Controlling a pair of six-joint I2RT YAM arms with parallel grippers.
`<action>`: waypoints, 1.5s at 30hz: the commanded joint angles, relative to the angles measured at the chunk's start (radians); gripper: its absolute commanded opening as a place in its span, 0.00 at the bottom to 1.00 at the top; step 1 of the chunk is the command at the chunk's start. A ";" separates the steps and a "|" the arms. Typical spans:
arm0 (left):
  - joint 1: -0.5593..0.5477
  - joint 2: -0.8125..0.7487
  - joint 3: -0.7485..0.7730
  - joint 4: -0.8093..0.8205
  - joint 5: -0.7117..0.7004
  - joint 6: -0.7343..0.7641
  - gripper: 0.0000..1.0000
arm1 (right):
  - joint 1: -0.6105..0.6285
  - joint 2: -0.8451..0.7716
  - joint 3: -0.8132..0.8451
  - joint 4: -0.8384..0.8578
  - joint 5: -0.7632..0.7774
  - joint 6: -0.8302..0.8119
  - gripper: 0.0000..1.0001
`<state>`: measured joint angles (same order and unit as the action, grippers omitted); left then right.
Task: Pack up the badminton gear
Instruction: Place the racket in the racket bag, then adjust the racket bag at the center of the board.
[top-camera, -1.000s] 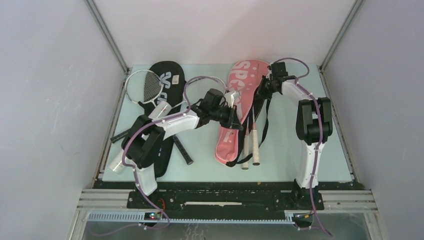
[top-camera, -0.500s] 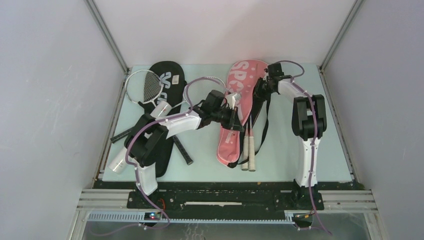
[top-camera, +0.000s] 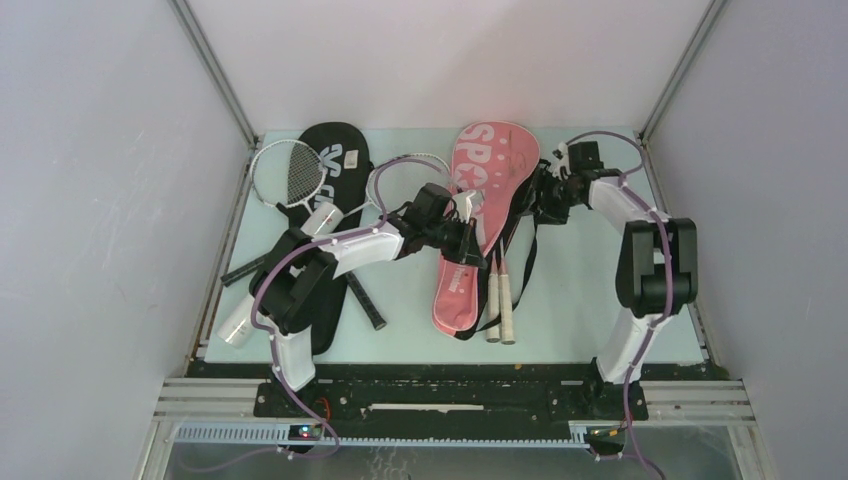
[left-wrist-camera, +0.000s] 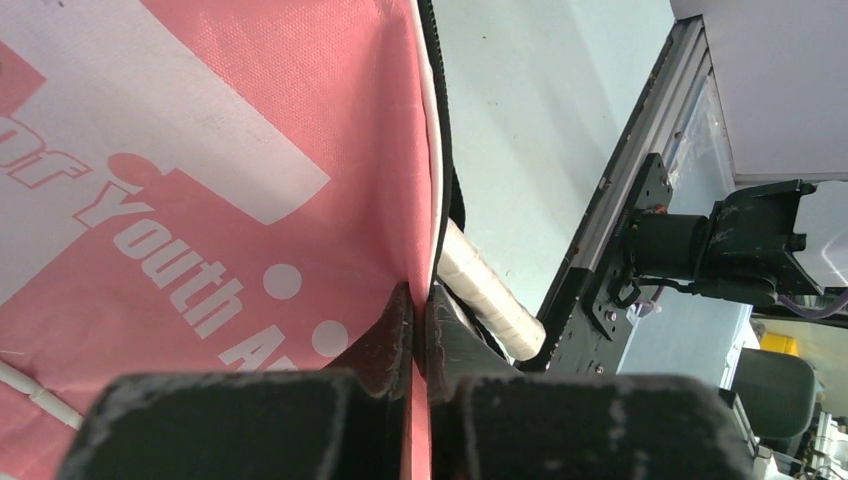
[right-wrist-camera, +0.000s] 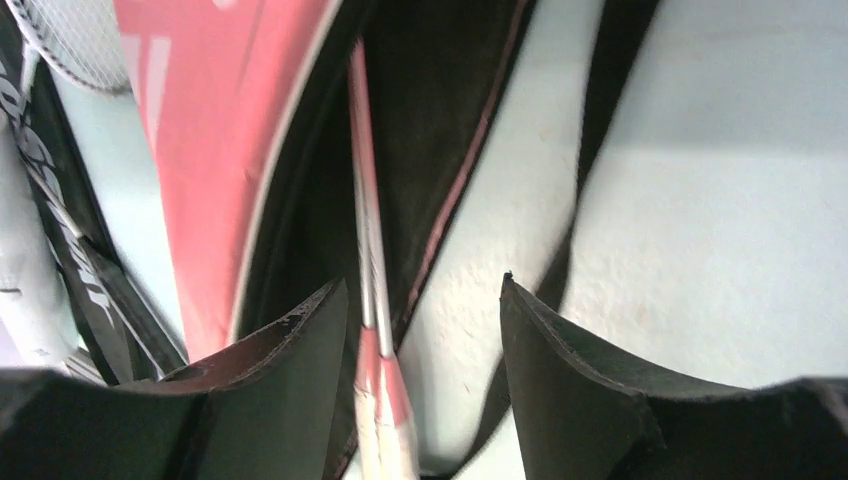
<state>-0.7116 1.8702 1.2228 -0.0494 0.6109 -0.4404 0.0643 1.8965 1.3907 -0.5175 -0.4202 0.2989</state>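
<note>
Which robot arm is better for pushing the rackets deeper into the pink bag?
Probably right. The right end effector is open and empty, over the racket shafts. The left end effector is shut on the edge of the pink racket cover, so it's busy.

Top external: high behind the near edge, looking down over the whole pale green table (top-camera: 580, 300).
Left wrist: hard against the pink fabric racket cover (left-wrist-camera: 330, 90), facing the near edge.
Right wrist: close above that cover.
Shared: the cover.
</note>
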 joint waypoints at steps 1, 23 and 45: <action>-0.005 -0.053 0.005 0.017 -0.015 0.034 0.03 | -0.017 -0.104 -0.097 -0.026 0.028 -0.110 0.65; -0.004 -0.072 0.000 0.012 -0.014 0.035 0.04 | 0.096 -0.013 -0.202 -0.108 0.410 -0.287 0.55; -0.018 -0.089 -0.031 0.025 -0.022 0.032 0.08 | -0.008 -0.448 -0.122 -0.174 0.308 -0.427 0.00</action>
<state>-0.7204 1.8313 1.2228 -0.0681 0.5758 -0.4267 0.0608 1.5539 1.2266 -0.6994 -0.0605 -0.0841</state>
